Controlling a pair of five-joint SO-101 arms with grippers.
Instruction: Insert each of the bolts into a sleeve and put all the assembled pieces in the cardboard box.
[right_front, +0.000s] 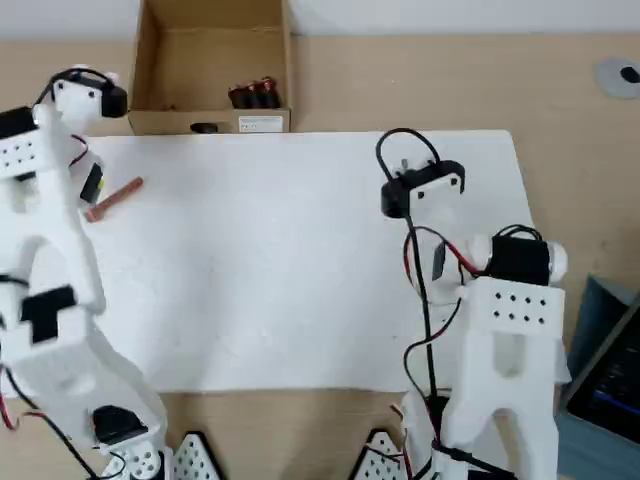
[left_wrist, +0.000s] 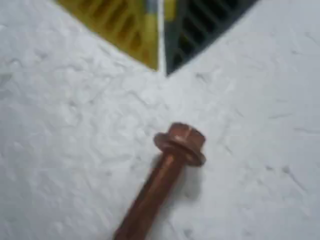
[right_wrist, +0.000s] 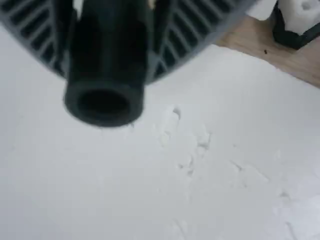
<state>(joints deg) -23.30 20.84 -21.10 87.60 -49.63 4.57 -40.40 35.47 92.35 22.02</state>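
Note:
A copper bolt (right_front: 115, 198) (left_wrist: 172, 165) with a flanged hex head lies on the white foam mat (right_front: 280, 280) near its far left corner. My left gripper (right_front: 90, 185) (left_wrist: 161, 62) hangs just above and beside the bolt's head, shut and holding nothing. Over the mat's right side, my right gripper (right_front: 436, 258) (right_wrist: 107, 55) is shut on a black sleeve (right_wrist: 105, 100), whose open end points toward the mat. The cardboard box (right_front: 140, 70) stands beyond the mat's far edge. Dark and red assembled pieces (right_front: 252, 95) lie in its front right corner.
A small dark object (right_front: 203, 128) rests against the box's front wall. A grey disc (right_front: 620, 75) sits on the wooden table at the far right, and a dark blue case (right_front: 610, 370) is at the right edge. The mat's middle is bare.

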